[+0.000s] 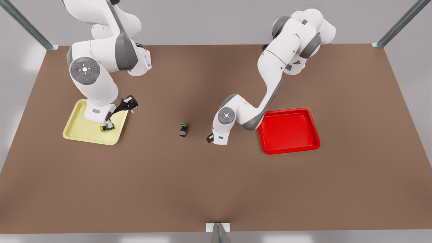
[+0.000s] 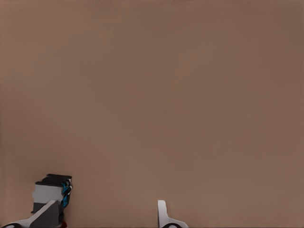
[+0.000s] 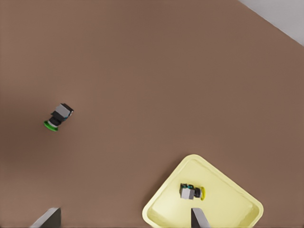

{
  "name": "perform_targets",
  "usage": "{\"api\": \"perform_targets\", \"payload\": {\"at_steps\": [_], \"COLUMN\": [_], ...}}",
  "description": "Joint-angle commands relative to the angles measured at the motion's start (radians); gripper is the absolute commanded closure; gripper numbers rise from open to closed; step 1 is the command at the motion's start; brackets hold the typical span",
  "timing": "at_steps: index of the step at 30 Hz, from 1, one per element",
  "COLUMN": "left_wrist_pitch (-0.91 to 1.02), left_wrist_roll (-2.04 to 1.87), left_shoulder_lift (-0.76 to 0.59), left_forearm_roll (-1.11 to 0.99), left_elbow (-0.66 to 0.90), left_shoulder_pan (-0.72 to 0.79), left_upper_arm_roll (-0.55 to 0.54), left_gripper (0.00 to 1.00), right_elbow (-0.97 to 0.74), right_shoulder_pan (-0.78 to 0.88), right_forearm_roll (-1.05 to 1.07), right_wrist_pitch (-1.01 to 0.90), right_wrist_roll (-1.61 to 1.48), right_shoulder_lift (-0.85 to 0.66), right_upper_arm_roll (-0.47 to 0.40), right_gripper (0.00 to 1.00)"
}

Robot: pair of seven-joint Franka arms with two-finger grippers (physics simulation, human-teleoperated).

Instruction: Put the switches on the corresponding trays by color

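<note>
Hovering over the pale yellow square plastic tray (image 1: 91, 141): right gripper (image 3: 124, 216), fingers spread. The yellow-capped dark push-button switch (image 3: 191, 192) lies in that tray, just off one fingertip. Left gripper (image 2: 103, 214) is low over the brown table (image 1: 216, 189), fingers also spread. A dark blocky switch (image 2: 51, 192) sits against one of its fingers, cap possibly red. The bright red square tray (image 1: 290, 147) is near that gripper.

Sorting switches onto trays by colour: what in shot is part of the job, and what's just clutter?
Job:
- yellow switch, lying in the yellow tray, under the open right gripper
- red switch, beside a finger of the open left gripper
- red tray, nothing in it

Lying about:
- green switch, on the table between the trays
</note>
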State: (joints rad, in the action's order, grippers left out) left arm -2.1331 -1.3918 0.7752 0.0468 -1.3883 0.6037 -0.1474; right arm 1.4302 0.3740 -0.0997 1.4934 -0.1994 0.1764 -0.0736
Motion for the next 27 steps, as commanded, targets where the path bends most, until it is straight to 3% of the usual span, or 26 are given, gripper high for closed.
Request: {"api": "perform_targets", "payload": {"at_steps": [1, 14, 27], "left_wrist_pitch": [0.001, 0.005, -0.034], "left_wrist_roll": [0.000, 0.036, 0.019], "left_shoulder_lift": [-0.004, -0.073, -0.257], "left_forearm_roll": [-0.002, -0.008, -0.064], "left_elbow": [-0.008, -0.167, -0.448], "left_shoulder_pan": [-0.012, -0.067, -0.070], "left_upper_arm_roll": [-0.001, 0.043, 0.022], "left_gripper": [0.00, 0.00, 0.00], "right_elbow": [0.001, 0.003, 0.001], "right_shoulder_pan": [0.002, 0.091, 0.129], "right_forearm_roll": [0.000, -0.026, -0.040], "right_wrist_pitch": [0.002, -0.007, -0.041], "right_wrist_roll": [0.000, 0.011, 0.015], "right_shoulder_lift": [0.000, 0.015, 0.017], "right_upper_arm_roll": [0.000, 0.002, 0.000], "right_gripper": [0.00, 0.00, 0.00]}}
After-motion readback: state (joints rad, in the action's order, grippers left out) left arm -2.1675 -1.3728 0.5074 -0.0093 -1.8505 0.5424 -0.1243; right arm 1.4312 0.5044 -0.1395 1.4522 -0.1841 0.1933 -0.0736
